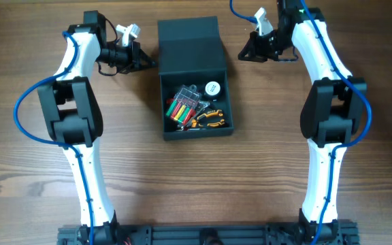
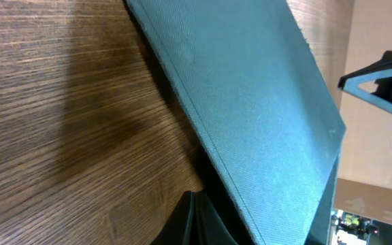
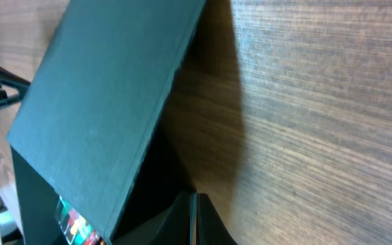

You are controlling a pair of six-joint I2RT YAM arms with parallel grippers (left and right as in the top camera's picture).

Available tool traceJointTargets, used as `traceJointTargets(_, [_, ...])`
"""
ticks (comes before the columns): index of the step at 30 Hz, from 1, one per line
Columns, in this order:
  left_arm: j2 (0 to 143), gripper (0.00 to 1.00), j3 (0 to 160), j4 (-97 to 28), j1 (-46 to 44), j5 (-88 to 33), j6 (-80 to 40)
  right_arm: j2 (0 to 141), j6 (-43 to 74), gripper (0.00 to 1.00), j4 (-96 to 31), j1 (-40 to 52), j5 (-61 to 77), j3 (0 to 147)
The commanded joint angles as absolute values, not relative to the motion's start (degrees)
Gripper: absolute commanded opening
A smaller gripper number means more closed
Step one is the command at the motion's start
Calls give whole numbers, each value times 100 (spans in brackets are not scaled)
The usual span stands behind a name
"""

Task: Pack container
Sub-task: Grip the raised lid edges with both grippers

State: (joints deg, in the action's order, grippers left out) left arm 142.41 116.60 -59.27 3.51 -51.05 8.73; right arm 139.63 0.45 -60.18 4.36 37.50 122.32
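Left gripper [image 1: 145,61], right gripper [image 1: 245,54]: pressed shut, flanking lid [image 1: 189,41] at 9 and 3 o'clock.
Lopsided push could skid container [image 1: 199,131].

Brown wood-grain table [image 1: 196,184]

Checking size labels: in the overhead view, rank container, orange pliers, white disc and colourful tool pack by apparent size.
1. container, by far
2. tool pack
3. pliers
4. white disc
The pliers and the disc look close, so their order is unsure.

Container [image 1: 190,47] matt, finely textured card; table [image 1: 33,177] grained wood.
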Motion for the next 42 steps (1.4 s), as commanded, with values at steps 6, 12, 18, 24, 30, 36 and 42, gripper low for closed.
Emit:
traceJointTargets(6, [14405, 4, 11627, -5846, 235, -5046, 1004, 14143, 169, 4, -5887, 471, 3841, 12223])
traceJointTargets(12, [14715, 4, 11627, -5937, 228, -5052, 1002, 14451, 318, 4, -5929, 471, 3911, 12223])
traceJointTargets(18, [14787, 4, 11627, -5907, 228, -5048, 1004, 14553, 305, 4, -5894, 478, 3907, 12223])
traceJointTargets(24, [14787, 4, 11627, -5909, 169, -5052, 1002, 14575, 252, 4, -5953, 600, 4077, 12223])
traceJointTargets(30, [14787, 4, 11627, -5909, 8, -5054, 985, 14575, 126, 4, -5957, 867, 4541, 12223])
traceJointTargets(36, [14787, 4, 11627, -5935, -27, -5076, 982, 14575, -1, 4, -6023, 910, 4770, 12223])
traceJointTargets(42, [14728, 4, 11629, -5955, -23, -5076, 982, 14575, -158, 4, -6112, 910, 4770, 12223])
